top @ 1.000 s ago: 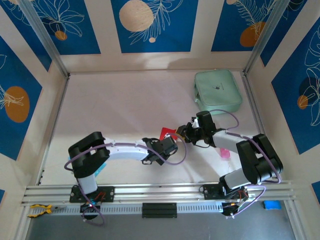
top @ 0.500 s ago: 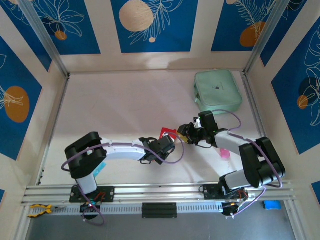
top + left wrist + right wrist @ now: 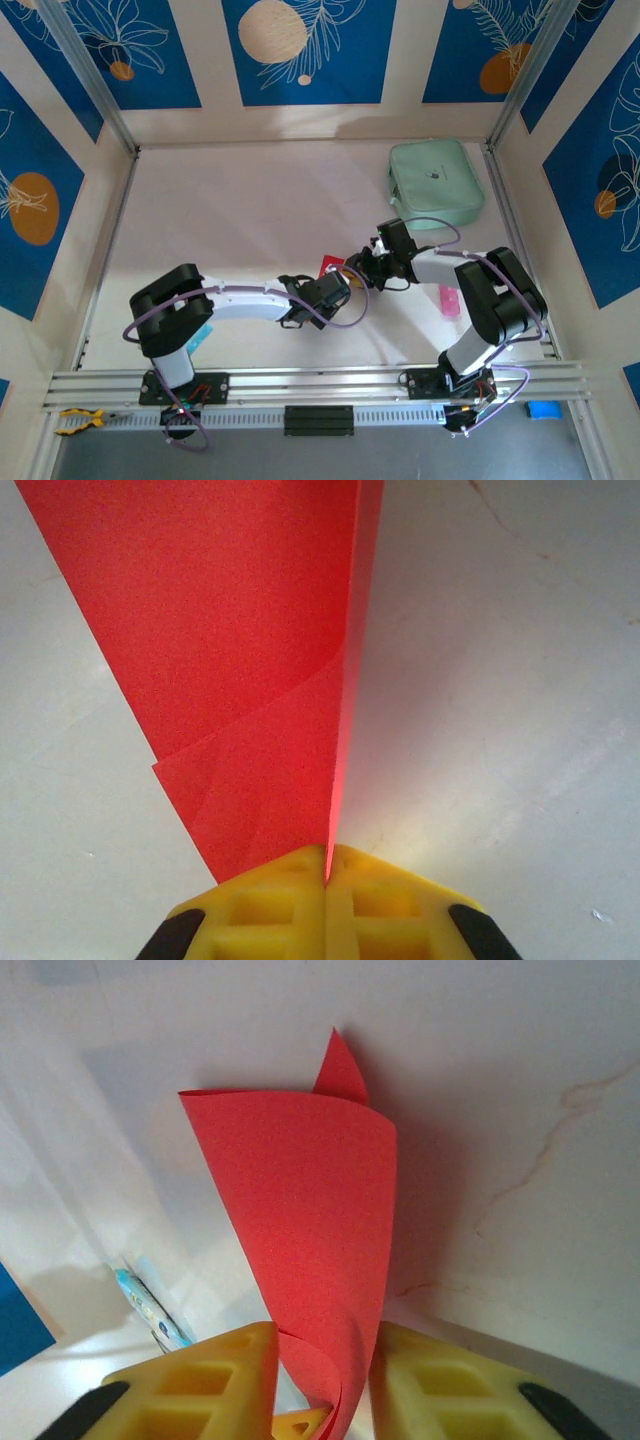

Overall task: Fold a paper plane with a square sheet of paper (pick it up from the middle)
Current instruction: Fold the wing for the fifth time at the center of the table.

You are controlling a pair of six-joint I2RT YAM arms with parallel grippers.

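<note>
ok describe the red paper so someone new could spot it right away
On the pale table, look where the two arms meet near the middle. The red paper is there, pinched in the left gripper's shut jaws. It is the one bright red thing, smaller than the mint-green pouch beyond.

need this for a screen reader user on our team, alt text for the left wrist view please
Folded bright red paper is pinched at its crease by the shut yellow jaws of the left gripper at the bottom edge. It fans out away from the camera over a pale table, with a sharp fold along its right side.
</note>
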